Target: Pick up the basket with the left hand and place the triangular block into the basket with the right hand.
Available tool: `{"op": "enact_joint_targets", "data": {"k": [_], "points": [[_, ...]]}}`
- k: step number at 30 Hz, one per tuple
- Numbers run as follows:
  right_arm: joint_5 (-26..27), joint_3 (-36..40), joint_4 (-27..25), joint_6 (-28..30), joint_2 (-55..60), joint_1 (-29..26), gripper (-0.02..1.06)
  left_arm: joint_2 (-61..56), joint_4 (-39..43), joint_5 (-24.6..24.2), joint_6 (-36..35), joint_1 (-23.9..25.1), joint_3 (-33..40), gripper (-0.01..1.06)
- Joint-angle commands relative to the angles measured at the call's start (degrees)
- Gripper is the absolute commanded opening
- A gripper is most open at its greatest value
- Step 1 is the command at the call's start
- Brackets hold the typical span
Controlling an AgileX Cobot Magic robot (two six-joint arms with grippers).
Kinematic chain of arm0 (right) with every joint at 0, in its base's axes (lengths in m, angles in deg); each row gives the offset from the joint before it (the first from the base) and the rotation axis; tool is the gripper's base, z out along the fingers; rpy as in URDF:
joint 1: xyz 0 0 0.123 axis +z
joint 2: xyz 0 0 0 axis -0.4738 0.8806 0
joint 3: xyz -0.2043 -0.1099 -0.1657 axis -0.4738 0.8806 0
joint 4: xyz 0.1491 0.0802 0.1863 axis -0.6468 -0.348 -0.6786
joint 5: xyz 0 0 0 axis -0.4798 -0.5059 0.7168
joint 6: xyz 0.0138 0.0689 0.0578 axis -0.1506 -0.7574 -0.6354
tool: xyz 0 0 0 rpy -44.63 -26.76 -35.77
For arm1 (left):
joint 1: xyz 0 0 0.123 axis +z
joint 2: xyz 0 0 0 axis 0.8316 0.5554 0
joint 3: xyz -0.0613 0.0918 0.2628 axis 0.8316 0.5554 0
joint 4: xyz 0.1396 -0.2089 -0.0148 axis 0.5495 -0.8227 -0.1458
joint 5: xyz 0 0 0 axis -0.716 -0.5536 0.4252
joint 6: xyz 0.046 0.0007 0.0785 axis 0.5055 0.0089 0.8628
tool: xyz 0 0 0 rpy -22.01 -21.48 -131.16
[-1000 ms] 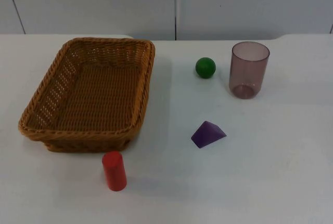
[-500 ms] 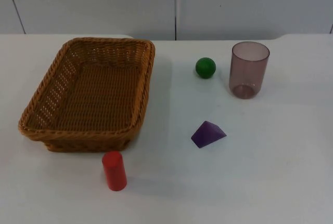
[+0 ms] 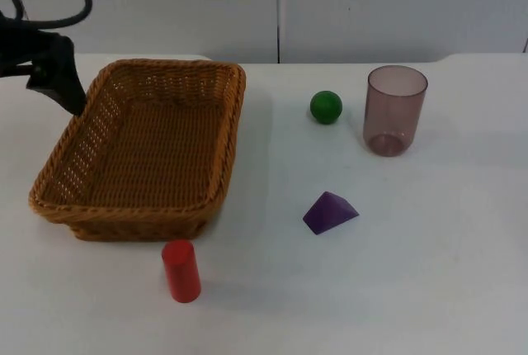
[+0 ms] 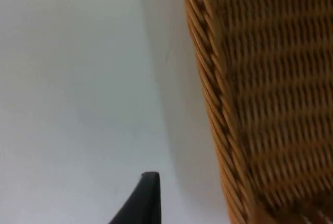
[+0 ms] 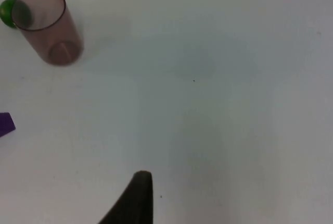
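Note:
The brown wicker basket (image 3: pixel 124 210) sits on the left half of the table, with nothing inside it. My left gripper (image 3: pixel 62 91) hangs just outside the basket's far left rim, near its back corner. In the left wrist view the braided basket rim (image 4: pixel 213 104) runs close beside the gripper, with bare white table on the other side. The purple triangular block (image 3: pixel 330 212) lies on the table right of the basket, and its edge (image 5: pixel 5 124) appears in the right wrist view. My right gripper (image 5: pixel 138 198) waits above bare table, off to the right of the block.
A red cylinder (image 3: pixel 181 270) stands just in front of the basket. A green ball (image 3: pixel 326 107) and a translucent purple-brown cup (image 3: pixel 394 111) stand behind the block. The grey partition wall (image 3: pixel 371 8) closes the table's far edge.
The left arm has come into the top view from the upper left and now hangs by the basket's far left rim. The objects have not moved.

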Motion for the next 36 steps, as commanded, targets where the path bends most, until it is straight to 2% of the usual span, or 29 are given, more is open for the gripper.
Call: {"op": "enact_joint_targets", "data": {"k": [1,9,12,20,22,25,26,27,28,31,36], "points": [[0.4,-0.3,-0.3,0.0,0.0,-0.3,1.05,5.7,-0.6,-0.1,0.8,0.1,-5.3,1.05],[0.0,-0.3,-0.1,0.0,0.0,-0.3,1.05,17.8,-3.3,-0.5,2.6,0.1,-14.1,1.05],[0.0,-0.3,-0.1,0.0,0.0,-0.3,1.05,20.3,-4.6,0.0,3.7,0.1,-15.2,1.00],[0.3,-0.3,0.1,0.0,0.0,-0.3,1.05,24.1,-7.0,0.5,6.0,0.1,-15.9,0.68],[0.5,-0.3,0.1,0.0,0.0,-0.3,1.05,24.1,-6.7,0.5,6.0,0.1,-16.1,0.53],[0.7,-0.3,0.1,0.0,0.0,-0.3,1.05,24.0,-5.9,0.5,5.3,0.1,-16.3,0.18],[0.7,-0.3,0.1,0.0,0.0,-0.3,1.05,24.0,-5.9,0.5,5.3,0.1,-16.3,0.18],[0.7,-0.3,0.1,0.0,0.0,-0.3,1.05,23.8,-5.9,0.8,5.3,0.1,-16.3,0.05],[0.7,-0.3,0.1,0.0,0.0,-0.3,1.05,23.6,-6.1,1.5,5.3,0.1,-16.3,0.00],[1.0,-0.3,0.1,0.0,0.0,-0.3,1.05,22.4,-6.1,4.6,1.7,0.1,-16.3,0.00],[1.5,-0.3,0.2,0.0,0.0,-0.3,1.05,17.6,-5.0,5.5,-4.8,0.2,-16.3,0.00]]}}
